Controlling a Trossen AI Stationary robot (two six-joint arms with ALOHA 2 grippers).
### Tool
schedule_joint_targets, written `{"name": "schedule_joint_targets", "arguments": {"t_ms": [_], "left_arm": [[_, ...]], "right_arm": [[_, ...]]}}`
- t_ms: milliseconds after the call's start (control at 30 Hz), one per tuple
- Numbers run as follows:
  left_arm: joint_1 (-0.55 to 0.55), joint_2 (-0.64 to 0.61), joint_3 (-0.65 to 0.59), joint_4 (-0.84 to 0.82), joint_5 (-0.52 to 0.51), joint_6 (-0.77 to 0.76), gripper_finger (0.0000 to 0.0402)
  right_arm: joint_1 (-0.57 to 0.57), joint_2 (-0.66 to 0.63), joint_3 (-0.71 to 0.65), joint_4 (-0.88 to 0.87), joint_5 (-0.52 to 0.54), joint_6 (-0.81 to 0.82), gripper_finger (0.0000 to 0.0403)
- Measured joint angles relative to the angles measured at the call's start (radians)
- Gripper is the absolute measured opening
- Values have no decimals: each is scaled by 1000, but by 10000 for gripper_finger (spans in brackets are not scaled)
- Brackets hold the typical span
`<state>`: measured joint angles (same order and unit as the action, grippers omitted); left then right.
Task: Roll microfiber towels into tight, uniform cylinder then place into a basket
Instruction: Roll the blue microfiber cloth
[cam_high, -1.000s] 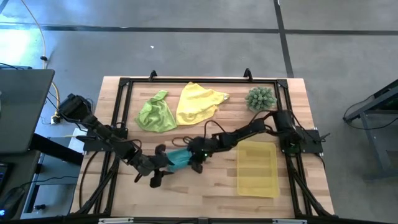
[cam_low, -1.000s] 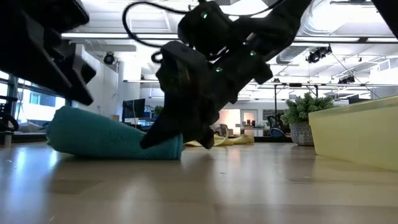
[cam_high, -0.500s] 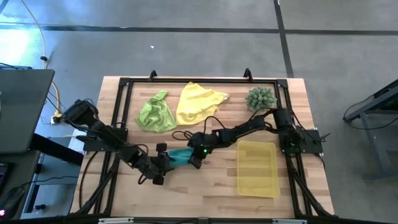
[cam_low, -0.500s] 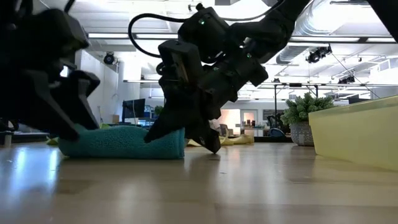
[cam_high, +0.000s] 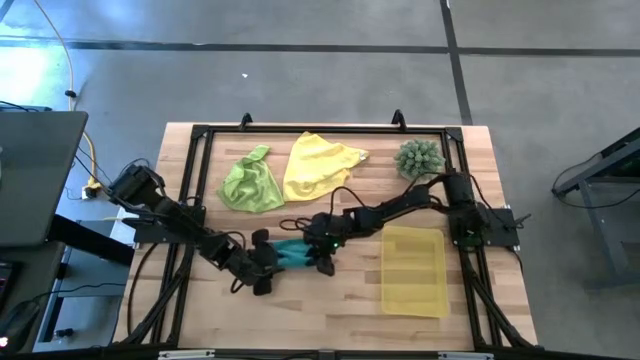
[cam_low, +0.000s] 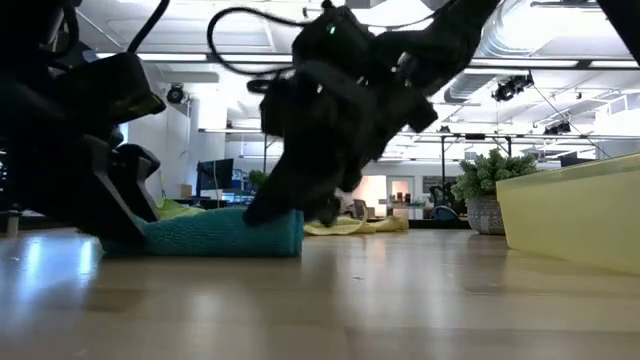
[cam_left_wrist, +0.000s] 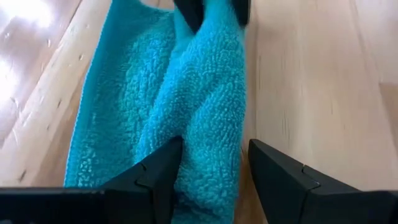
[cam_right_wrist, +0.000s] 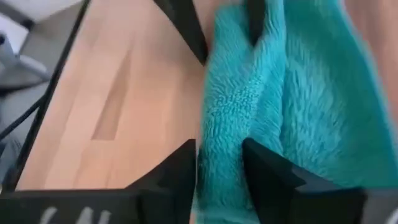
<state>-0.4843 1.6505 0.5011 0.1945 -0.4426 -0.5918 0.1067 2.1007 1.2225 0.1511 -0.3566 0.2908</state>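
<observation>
Straddling a loosely rolled teal towel (cam_high: 290, 254) from opposite ends, both grippers work low on the table (cam_high: 330, 300). The left gripper (cam_left_wrist: 211, 171) stands with its fingers parted around a fold at one end of the roll, the fabric passing between the pads; whether they press it cannot be told. The right gripper (cam_right_wrist: 221, 162) meets the other end, its fingers a little apart with a ridge of towel between them; the grip looks loose at best.

The roll lies flat on the wood between the two tools, its long axis running from one gripper toward the other, so each arm faces an end, not a side. In the low view the roll (cam_low: 220, 232) looks more like a flattened tube than a tight cylinder, so rolling seems unfinished.

Beyond the right gripper, on the side away from the left arm, sits the basket (cam_high: 414, 270), holding nothing that can be seen. The right arm is the nearer carrier; the roll would have to travel along its own axis, past the right gripper, to reach it.

Farther across the table from both grippers lie the lime towel (cam_high: 250, 182) and the yellow towel (cam_high: 320, 166), crumpled and touching, with a spiky plant (cam_high: 419, 158) beyond the basket.
</observation>
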Motion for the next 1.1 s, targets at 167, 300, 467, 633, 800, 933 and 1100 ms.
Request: {"name": "schedule_joint_targets", "arguments": {"t_ms": [167,300,467,633,800,933,1100], "left_arm": [[2,0,0,0,4,-95,176],[2,0,0,1,0,-201,176],[2,0,0,2,-7,-290,176],[2,0,-1,6,-8,-306,176],[1,0,-2,8,-8,-322,176],[1,0,-2,9,-9,-360,176],[1,-3,-3,23,1,-413,176]], "right_arm": [[10,-110,2,-23,44,-142,139],[78,-144,2,-28,132,-311,139],[174,-101,5,-26,395,-502,139],[212,-42,5,-22,650,-560,139],[214,-10,5,-22,680,-556,139],[201,11,5,-22,670,-516,139],[172,34,9,-22,654,-440,139]]}}
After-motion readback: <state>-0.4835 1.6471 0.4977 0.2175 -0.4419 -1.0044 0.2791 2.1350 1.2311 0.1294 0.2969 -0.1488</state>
